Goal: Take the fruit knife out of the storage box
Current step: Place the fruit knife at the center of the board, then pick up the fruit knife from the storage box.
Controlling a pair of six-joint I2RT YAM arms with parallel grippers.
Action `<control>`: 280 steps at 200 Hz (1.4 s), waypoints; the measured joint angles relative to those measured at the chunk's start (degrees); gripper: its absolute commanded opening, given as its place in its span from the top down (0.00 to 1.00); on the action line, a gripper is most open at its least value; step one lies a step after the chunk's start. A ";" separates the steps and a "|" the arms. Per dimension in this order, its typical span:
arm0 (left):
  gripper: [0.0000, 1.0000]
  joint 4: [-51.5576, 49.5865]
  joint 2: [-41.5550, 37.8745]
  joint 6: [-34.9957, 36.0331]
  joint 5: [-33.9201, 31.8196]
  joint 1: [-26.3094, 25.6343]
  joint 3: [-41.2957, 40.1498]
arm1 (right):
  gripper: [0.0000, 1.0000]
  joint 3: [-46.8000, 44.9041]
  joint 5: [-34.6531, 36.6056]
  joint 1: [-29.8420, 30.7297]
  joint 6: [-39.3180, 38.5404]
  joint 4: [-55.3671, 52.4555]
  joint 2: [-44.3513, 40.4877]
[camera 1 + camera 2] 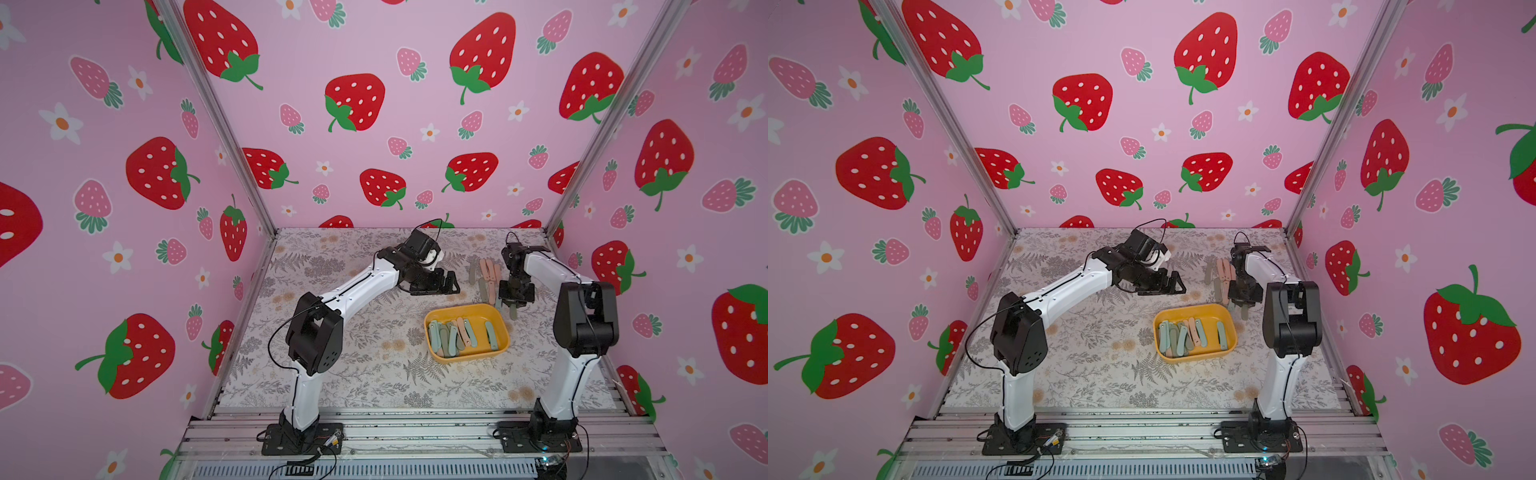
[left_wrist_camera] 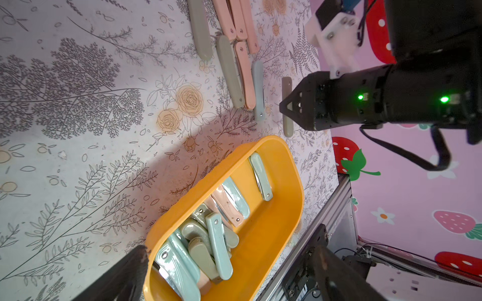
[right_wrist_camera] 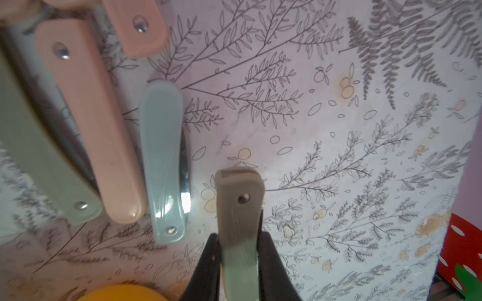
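The storage box (image 1: 465, 308) (image 1: 1192, 308) (image 2: 268, 234) is a shallow yellow tub on the floral mat. It holds several folded fruit knives (image 1: 453, 336) (image 1: 1183, 337) (image 2: 217, 245) with mint, grey-green and pink handles. Just beyond the box's far right corner, my right gripper (image 1: 514, 302) (image 1: 1244, 302) (image 3: 238, 247) points down, shut on a grey-green folded fruit knife (image 3: 240, 203) (image 2: 287, 129) held low over the mat. My left gripper (image 1: 451, 284) (image 1: 1174, 286) (image 2: 232, 251) hovers open, left of and beyond the box, with nothing between its fingers.
Several folded knives (image 1: 486, 276) (image 1: 1223, 278) (image 2: 234, 52) (image 3: 86, 125) lie in rows on the mat beyond the box, next to my right gripper. Pink strawberry walls enclose the mat on three sides. An aluminium rail (image 1: 415, 428) runs along the front.
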 measured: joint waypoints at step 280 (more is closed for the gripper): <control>0.01 1.73 -2.64 -0.87 0.52 -0.04 -7.04 | 0.62 8.09 1.51 2.45 -0.87 -0.37 -2.97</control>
